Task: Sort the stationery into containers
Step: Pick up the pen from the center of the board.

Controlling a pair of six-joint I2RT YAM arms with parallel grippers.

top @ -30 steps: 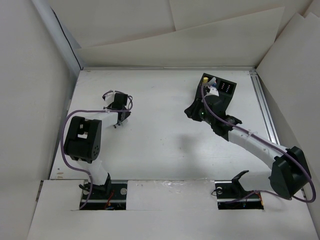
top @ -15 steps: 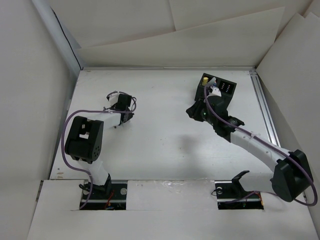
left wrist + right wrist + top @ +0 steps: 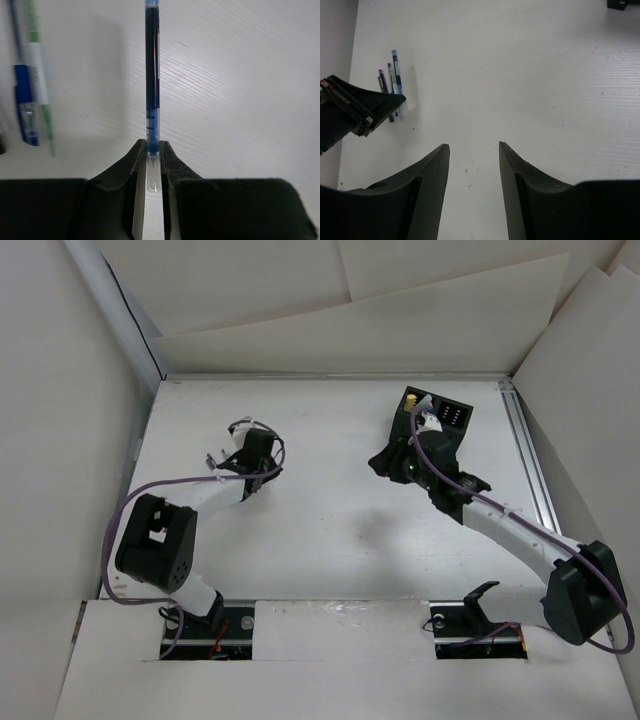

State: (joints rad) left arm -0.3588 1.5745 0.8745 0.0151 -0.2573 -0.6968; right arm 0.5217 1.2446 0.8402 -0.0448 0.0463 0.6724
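Left gripper (image 3: 152, 150) pinches a slim blue-bodied pen (image 3: 152, 75) by its clear end only, so I reckon it may pivot or slip out in transit. Right gripper (image 3: 472, 150) is spread, holding nothing, close beside the black two-compartment box (image 3: 455, 401) far right, where it could block my drop.

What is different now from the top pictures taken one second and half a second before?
The left gripper finished closing on the blue pen and moved a little to the right, while its elbow swung back toward the base. The right gripper opened wider, with nothing between its jaws. The right arm hardly moved, and the black box stayed in place.
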